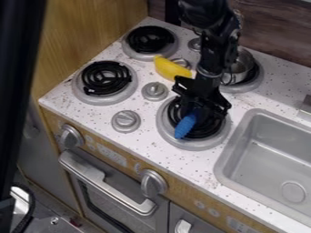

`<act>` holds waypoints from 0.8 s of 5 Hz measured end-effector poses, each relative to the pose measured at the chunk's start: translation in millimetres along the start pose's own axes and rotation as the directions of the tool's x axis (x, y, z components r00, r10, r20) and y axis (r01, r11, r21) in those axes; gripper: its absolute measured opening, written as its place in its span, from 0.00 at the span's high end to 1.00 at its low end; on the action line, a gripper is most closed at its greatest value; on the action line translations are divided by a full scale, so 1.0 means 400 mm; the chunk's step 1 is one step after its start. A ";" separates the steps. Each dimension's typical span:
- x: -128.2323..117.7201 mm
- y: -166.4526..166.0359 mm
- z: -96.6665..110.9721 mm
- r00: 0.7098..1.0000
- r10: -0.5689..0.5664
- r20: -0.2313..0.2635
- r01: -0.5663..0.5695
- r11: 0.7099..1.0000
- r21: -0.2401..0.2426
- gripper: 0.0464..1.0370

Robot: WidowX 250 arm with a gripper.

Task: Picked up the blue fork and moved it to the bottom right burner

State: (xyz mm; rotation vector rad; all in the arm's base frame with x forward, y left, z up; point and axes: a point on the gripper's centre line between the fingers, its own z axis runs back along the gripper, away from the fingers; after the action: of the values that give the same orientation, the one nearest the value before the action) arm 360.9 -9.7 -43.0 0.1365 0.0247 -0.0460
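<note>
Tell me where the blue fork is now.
In the camera view, the blue fork is over the bottom right burner, left of the sink, jutting out from under the gripper toward the counter's front edge.

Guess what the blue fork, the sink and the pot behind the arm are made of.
The blue fork looks like matte plastic, perhaps rubbery, going by its even colour. The sink seems satin-grey metal or painted plastic; its soft sheen fits either. The pot looks like polished metal, with bright reflections.
</note>
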 end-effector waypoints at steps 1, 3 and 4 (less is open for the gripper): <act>0.013 0.002 -0.004 1.000 0.011 -0.021 -0.011 1.000 -0.007 0.61; -0.007 -0.003 0.012 0.996 0.093 -0.016 -0.094 0.995 -0.019 0.09; -0.026 -0.012 0.076 0.992 0.120 0.033 -0.118 0.991 -0.054 0.04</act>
State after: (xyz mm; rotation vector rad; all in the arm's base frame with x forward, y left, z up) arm 350.9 -18.1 -13.1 0.0849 -0.0187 0.0717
